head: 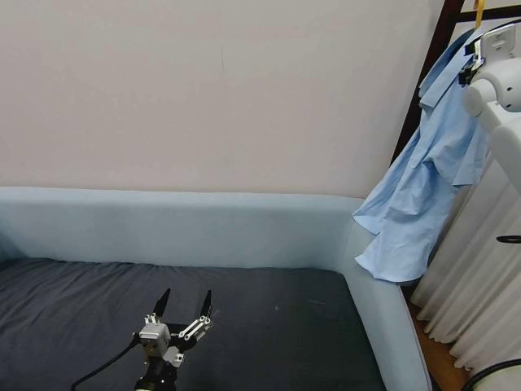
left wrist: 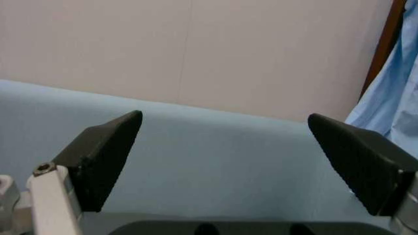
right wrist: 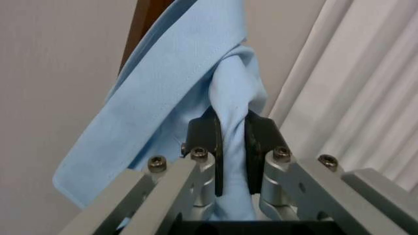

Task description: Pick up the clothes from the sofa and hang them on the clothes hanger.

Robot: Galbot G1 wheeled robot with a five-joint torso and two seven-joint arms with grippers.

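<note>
At the rack [head: 435, 37]: right pincer [right wrist: 232, 132] clamped on blue shirt [head: 419, 195] | above sofa seat [head: 285, 326]: left pincer [head: 186, 295] spread wide

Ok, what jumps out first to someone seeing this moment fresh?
The light blue shirt hangs high on the right, beside the dark wooden rack, with the right claw shut on a fold of it. Low down, the left claw hovers open above the sofa's dark seat cushion.

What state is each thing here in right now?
Blue shirt, off the sofa, dangling beside the wooden rack, gripped at a bunched fold.
Right tool, shut on the shirt, raised high.
Left tool, open, holding nothing, low over the sofa seat.
</note>
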